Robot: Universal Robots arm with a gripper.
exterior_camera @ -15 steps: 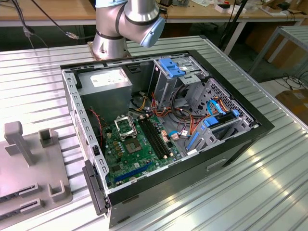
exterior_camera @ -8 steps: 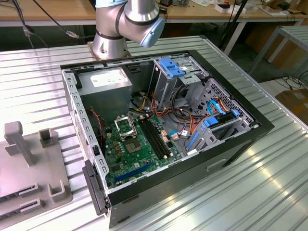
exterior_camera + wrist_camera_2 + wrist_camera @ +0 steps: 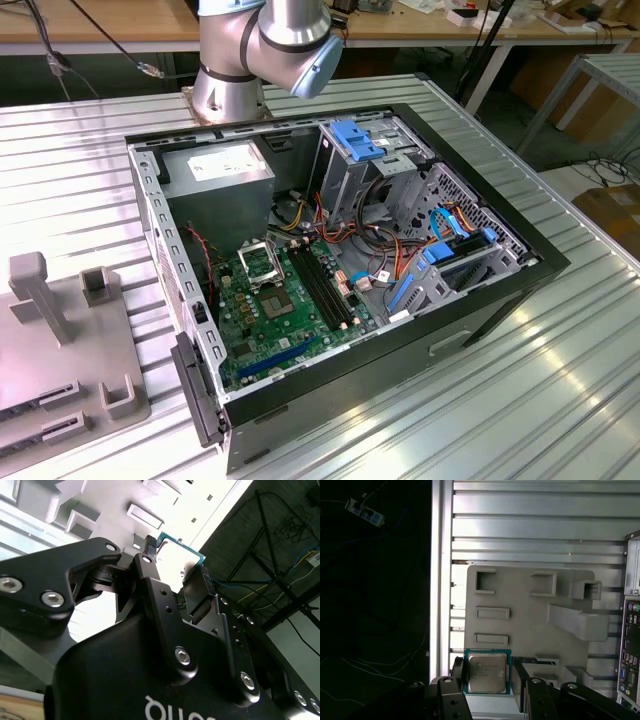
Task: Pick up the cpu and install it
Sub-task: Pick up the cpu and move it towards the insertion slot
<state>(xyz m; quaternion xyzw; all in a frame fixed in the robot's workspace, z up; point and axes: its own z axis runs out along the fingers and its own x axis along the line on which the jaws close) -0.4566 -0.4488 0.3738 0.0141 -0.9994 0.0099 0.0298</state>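
The gripper (image 3: 487,682), its fingers (image 3: 457,674) pinching the cpu (image 3: 487,670) by two opposite edges. Beyond it, a grey fixture tray (image 3: 530,625) rests on the ribbed surface (image 3: 520,530).

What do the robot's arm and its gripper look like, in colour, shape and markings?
The arm is made of round silver-grey metal joints, and one joint has a light blue cap. The gripper is matte black, with flat angular link bars and two narrow fingers. Silver screw heads sit in the links, and white lettering marks its body.
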